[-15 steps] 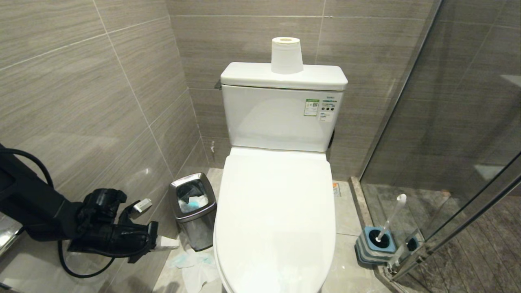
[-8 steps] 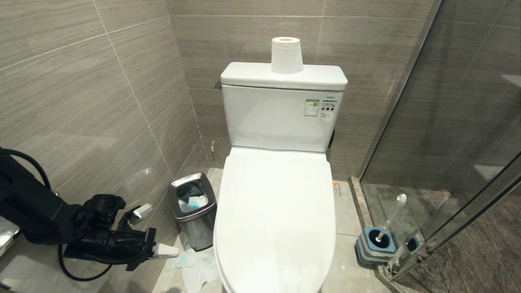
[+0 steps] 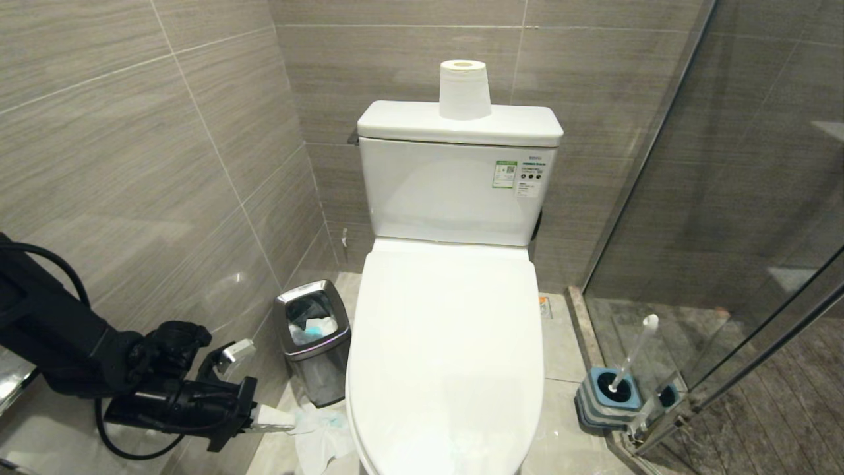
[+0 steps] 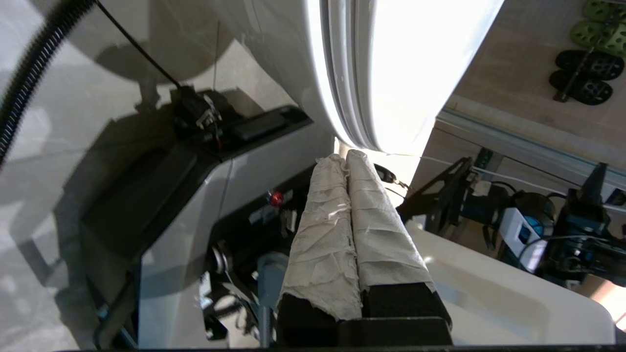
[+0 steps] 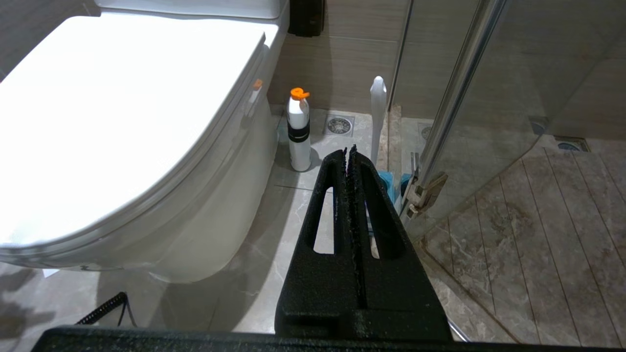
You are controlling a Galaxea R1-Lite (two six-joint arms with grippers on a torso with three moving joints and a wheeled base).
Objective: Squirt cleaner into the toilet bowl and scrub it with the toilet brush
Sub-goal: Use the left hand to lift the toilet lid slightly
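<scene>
Two containers beside a lidded toilet bowl (image 3: 448,356).
The steel bin (image 3: 313,340) holds tissue; the toilet brush (image 3: 632,361) stands in its holder (image 3: 608,396). My left gripper (image 3: 277,418), fingers pressed together, hangs by the lid's edge.

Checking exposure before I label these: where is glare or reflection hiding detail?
Left wrist view: the toilet lid is blown out to plain white. Right wrist view: the lid glares too. Head view: the glass shower wall carries faint reflections, doubling the toilet brush.

both pincers closed: left pincer (image 3: 280,418) low, right pincer (image 5: 349,152) parked.
</scene>
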